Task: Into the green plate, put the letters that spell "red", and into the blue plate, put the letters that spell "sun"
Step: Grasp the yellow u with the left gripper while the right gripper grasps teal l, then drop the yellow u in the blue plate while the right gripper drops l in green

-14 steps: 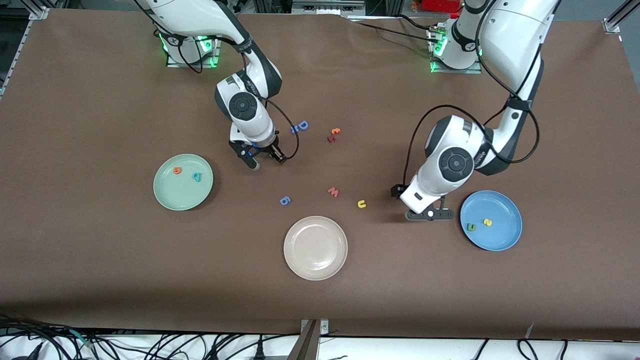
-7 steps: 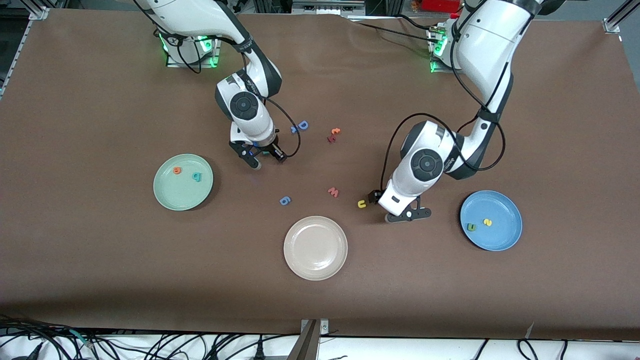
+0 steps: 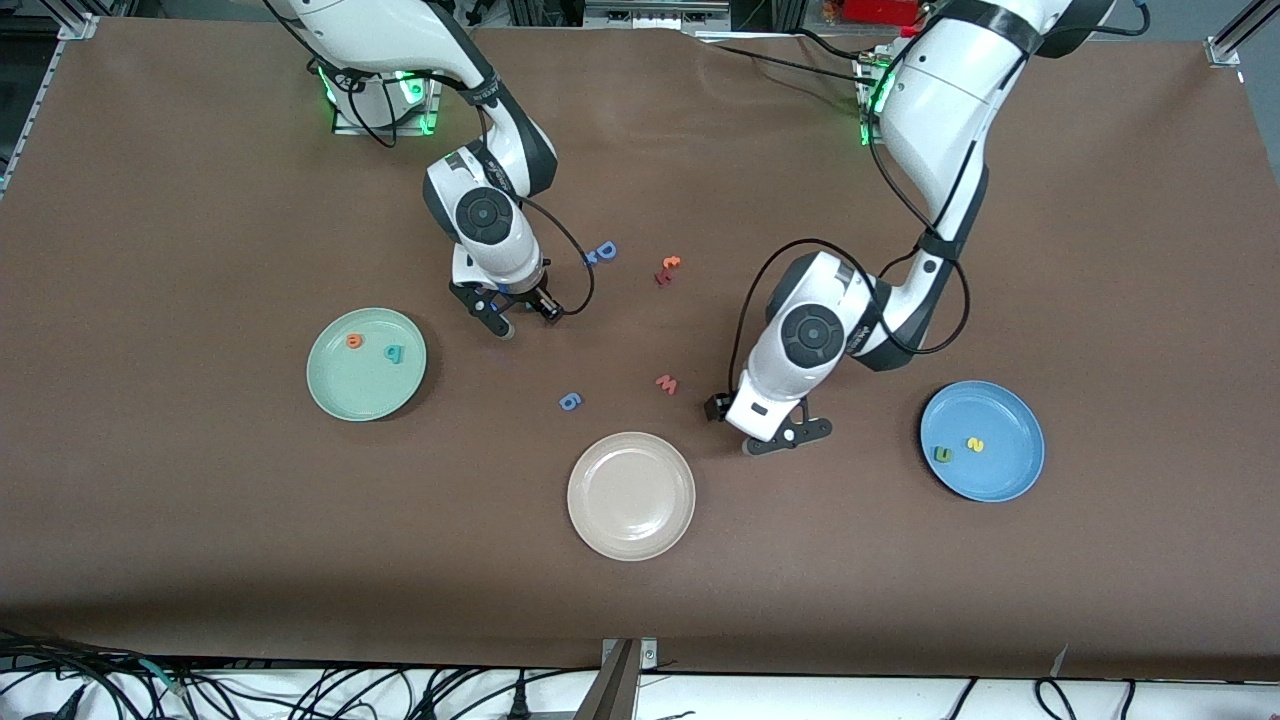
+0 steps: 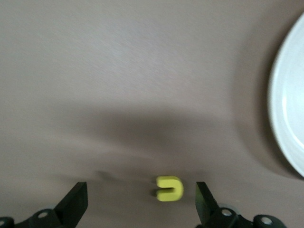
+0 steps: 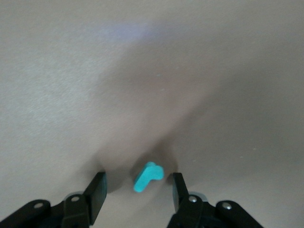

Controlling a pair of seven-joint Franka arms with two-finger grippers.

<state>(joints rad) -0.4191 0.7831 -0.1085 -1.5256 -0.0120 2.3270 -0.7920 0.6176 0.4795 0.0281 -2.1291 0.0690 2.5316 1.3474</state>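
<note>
Your left gripper (image 4: 140,204) hangs wide open over the yellow "u" (image 4: 169,188), near the white plate (image 4: 289,118). Your right gripper (image 5: 135,190) straddles the teal "r" (image 5: 147,176), jaws apart, not touching it.

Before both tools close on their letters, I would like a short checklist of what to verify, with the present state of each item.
1. Left tool open: ok.
2. Yellow "u" between the left tool's fingers: ok, though nearer one finger.
3. Right tool open around the teal "r": ok.
4. Whether the right tool's fingers touch the "r": they do not.
5. Green plate holds orange "e" and teal "d": ok.
6. Blue plate holds yellow "s" and green "n": ok.
</note>
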